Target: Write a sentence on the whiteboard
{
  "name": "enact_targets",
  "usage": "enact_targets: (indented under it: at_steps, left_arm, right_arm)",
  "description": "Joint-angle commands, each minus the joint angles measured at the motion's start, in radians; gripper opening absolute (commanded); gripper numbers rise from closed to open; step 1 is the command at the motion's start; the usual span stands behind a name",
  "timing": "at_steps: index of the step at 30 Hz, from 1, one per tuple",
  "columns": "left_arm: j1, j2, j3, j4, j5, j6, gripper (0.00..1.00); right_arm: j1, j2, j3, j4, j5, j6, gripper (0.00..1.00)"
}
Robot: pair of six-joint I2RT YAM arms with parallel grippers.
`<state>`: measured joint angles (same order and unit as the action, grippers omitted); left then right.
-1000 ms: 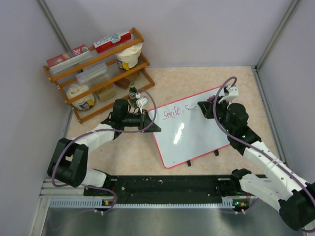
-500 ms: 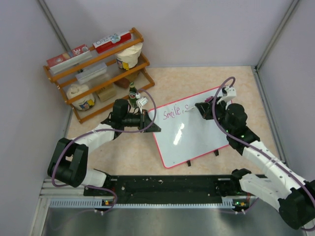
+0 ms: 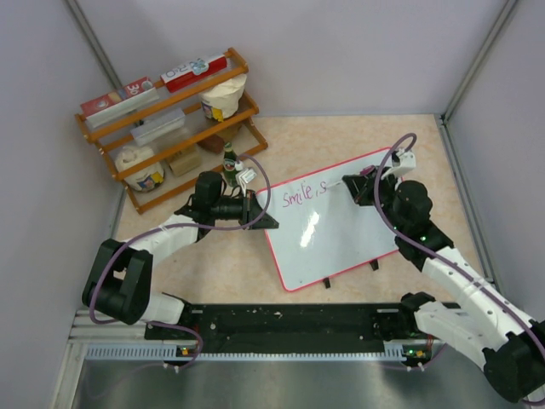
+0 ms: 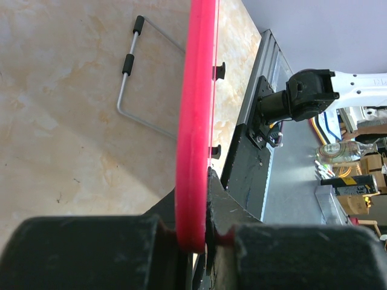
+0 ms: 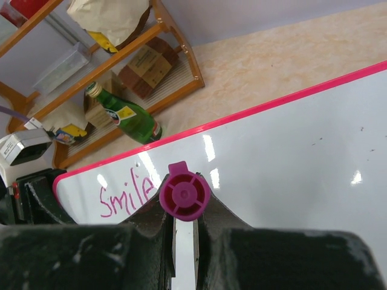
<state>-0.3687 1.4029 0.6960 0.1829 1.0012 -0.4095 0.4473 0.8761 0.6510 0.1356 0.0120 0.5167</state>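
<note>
**Spotter:** Your left gripper [image 4: 193,238] is pinched shut on the red frame of the whiteboard [image 3: 341,234], at the corner. The board runs away from those fingers toward your right arm.

**Lead:** Your right gripper [image 5: 184,226] is closed around a magenta marker [image 5: 184,194]. Its butt end faces the wrist camera and its tip is hidden underneath. The sentence [image 3: 298,195] sits just to that gripper's left: "Smile," and the start of a next word.

**Spotter:** The board looks light, stiff and glossy. It seems propped on a wire stand [image 4: 130,78] and small feet, so I'd expect it to skate or rock under pen pressure. Hold it by the frame as you do, never by the face.

**Lead:** The marker is a smooth round barrel and may twist between your fingers, so press lightly. Fresh ink will likely smear if your wrist drags across it.

**Spotter:** A green bottle [image 3: 228,162] stands just beside your left wrist, on its far side. Beyond it is a wooden rack [image 3: 170,119] of packets. Don't swing that wrist back.

**Lead:** Your right arm's cable loops just behind that gripper, so watch it over the board.
</note>
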Motion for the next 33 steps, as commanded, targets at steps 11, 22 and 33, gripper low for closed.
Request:
enact_targets:
  at_steps: [11, 22, 33]
  left_arm:
    - [-0.041, 0.033, -0.058, -0.128, -0.147, 0.238, 0.0]
    - [-0.041, 0.039, -0.056, -0.128, -0.147, 0.241, 0.0]
    - [-0.041, 0.038, -0.052, -0.132, -0.147, 0.242, 0.0]
  right_arm:
    - [-0.033, 0.014, 0.076, 0.032, 0.049, -0.012, 0.0]
    - [-0.033, 0.046, 0.093, 0.041, 0.049, -0.01, 0.0]
    - [-0.032, 0.038, 0.046, -0.002, 0.043, -0.032, 0.0]
